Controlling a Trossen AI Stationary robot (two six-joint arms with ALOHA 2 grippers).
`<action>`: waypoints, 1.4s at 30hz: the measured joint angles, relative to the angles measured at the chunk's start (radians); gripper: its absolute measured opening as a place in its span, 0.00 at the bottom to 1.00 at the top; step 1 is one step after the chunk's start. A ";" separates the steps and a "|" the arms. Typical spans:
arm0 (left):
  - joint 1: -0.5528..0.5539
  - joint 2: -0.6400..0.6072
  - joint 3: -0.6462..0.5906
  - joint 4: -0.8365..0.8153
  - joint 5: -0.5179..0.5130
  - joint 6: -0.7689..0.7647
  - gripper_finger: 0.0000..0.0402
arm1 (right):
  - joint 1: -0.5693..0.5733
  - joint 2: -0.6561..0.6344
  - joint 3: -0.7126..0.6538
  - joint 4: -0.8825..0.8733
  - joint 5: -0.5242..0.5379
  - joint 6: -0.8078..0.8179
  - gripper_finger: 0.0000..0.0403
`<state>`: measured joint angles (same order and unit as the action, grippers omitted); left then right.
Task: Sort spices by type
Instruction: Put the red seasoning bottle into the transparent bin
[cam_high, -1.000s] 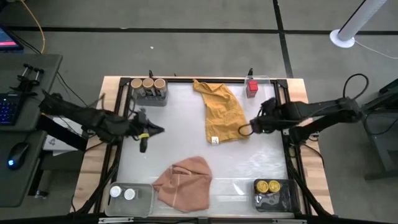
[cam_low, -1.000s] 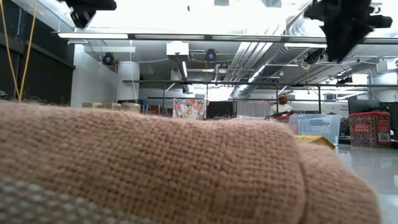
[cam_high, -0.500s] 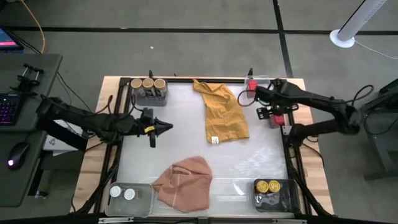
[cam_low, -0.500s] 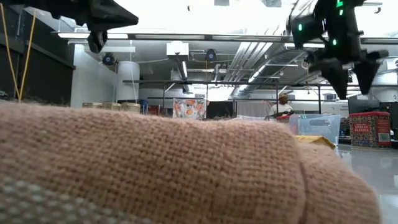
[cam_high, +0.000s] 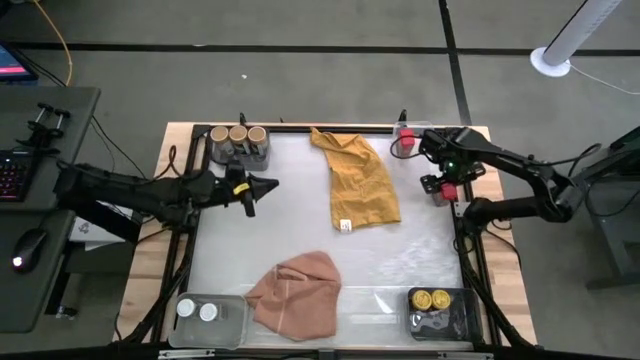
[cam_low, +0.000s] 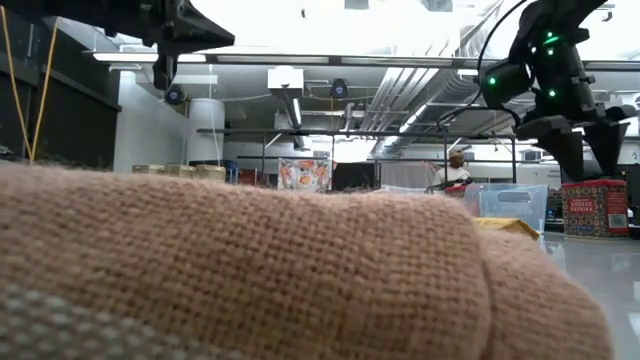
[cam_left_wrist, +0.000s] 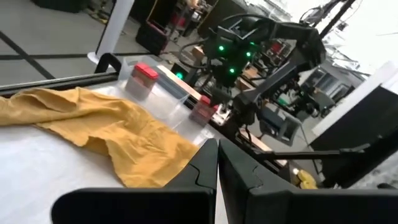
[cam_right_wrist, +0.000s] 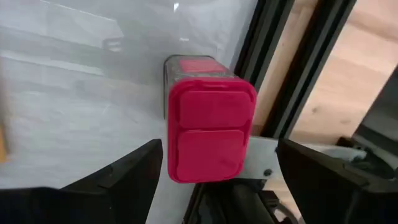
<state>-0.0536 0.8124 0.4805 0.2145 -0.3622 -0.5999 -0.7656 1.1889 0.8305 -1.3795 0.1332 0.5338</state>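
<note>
A red tin (cam_right_wrist: 208, 118) stands upright on the table by the right rail (cam_high: 447, 193). My right gripper (cam_right_wrist: 217, 152) hangs open over it, pointing down, one finger on either side of its lid and apart from it; the low view shows the fingers (cam_low: 572, 150) just above the tin (cam_low: 595, 208). A second red tin (cam_high: 405, 141) stands in the clear tray at the far right. My left gripper (cam_high: 266, 185) is shut and holds nothing, level above the table's left part, pointing at the mustard cloth (cam_high: 357, 180). Three tan-lidded jars (cam_high: 238, 134) sit in a grey tray at the far left.
A pink cloth (cam_high: 297, 292) lies heaped at the near middle and fills the low view. Two white-lidded jars (cam_high: 195, 311) sit in a clear tray at the near left, two yellow-lidded jars (cam_high: 432, 299) in a dark tray at the near right. Black rails frame the table.
My right gripper has swung from the mustard cloth's right edge toward the table's right edge, opened wide, tipped to point down and sunk over the red tin, which has stayed in place. My left gripper has moved toward the far edge and a little right, tipping up to level.
</note>
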 joint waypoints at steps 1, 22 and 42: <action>0.011 0.000 0.000 -0.004 0.018 0.005 0.00 | -0.008 0.000 -0.009 0.007 -0.005 0.007 0.78; 0.127 0.000 0.000 -0.083 0.275 0.057 0.00 | -0.033 0.001 -0.094 0.171 -0.063 0.070 0.73; 0.151 0.000 0.000 -0.087 0.261 0.132 0.00 | 0.077 -0.001 0.306 -0.120 -0.090 -0.004 0.53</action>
<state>0.0978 0.8124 0.4805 0.1273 -0.1017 -0.4683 -0.6882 1.1877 1.1362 -1.4994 0.0431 0.5301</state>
